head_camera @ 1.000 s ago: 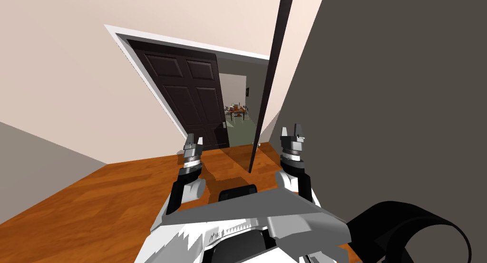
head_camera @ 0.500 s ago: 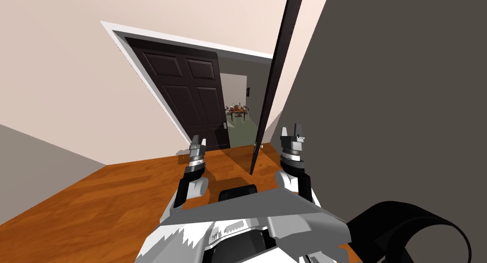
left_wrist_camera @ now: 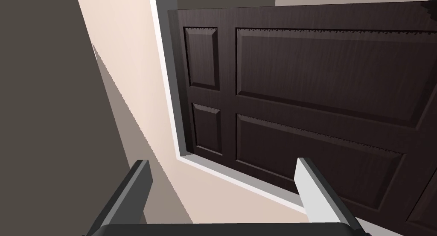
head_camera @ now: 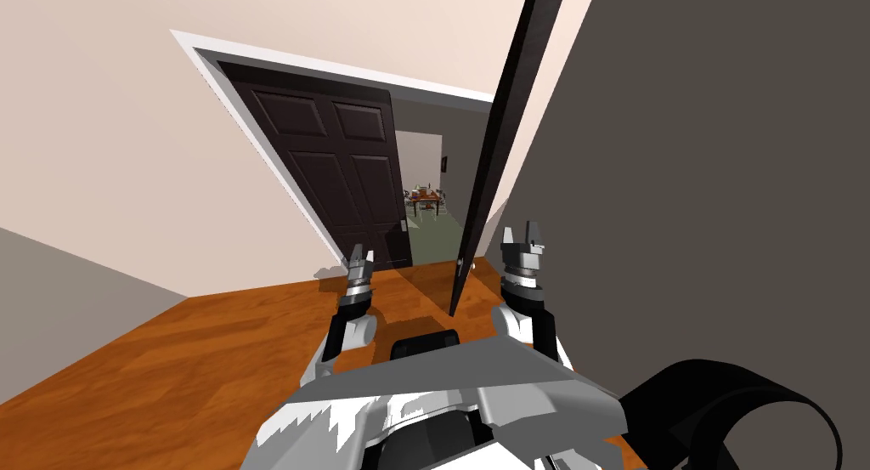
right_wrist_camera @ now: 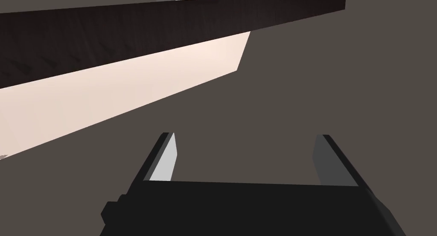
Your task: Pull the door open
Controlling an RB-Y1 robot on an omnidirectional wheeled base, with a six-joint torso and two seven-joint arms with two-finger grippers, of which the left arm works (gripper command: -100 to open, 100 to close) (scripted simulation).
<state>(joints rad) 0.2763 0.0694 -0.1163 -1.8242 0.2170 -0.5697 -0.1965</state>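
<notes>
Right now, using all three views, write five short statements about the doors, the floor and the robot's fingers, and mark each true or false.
1. The left gripper and the right gripper both have their fingers open. True.
2. The right gripper is clamped on the near door. False: it holds nothing; that door, seen edge-on, stands apart to its left.
3. The left gripper faces a dark panelled door. True.
4. The floor is grey carpet. False: it is orange-brown wood.
5. A table shows beyond the doorway. True.
</notes>
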